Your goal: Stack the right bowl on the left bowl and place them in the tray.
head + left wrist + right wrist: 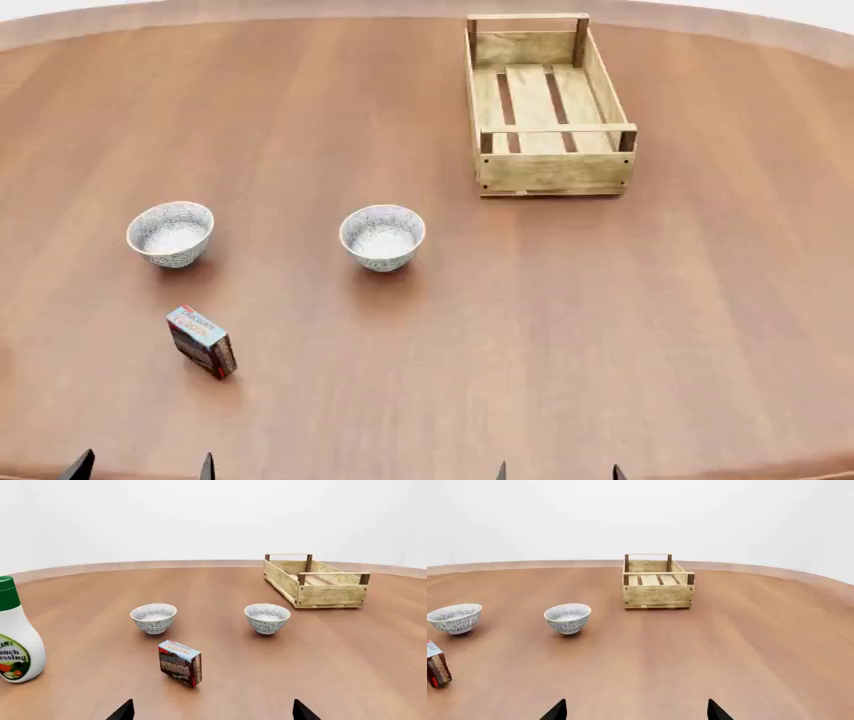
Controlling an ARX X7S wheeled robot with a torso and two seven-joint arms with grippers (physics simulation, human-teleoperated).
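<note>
Two patterned white bowls stand on the wooden table. The left bowl (170, 233) is at the left, the right bowl (382, 236) near the middle. They also show in the left wrist view as the left bowl (153, 618) and the right bowl (267, 618), and in the right wrist view as the left bowl (454, 618) and the right bowl (568, 618). The light-wood tray (549, 103) stands empty at the back right, also in the wrist views (315, 581) (658, 582). My left gripper (143, 468) and right gripper (558, 472) are open and empty at the near table edge.
A small colourful pudding box (203, 341) stands in front of the left bowl, also in the left wrist view (180, 663). A ranch dressing bottle (15, 632) stands at the far left in the left wrist view. The round table's edge (747, 25) curves behind the tray.
</note>
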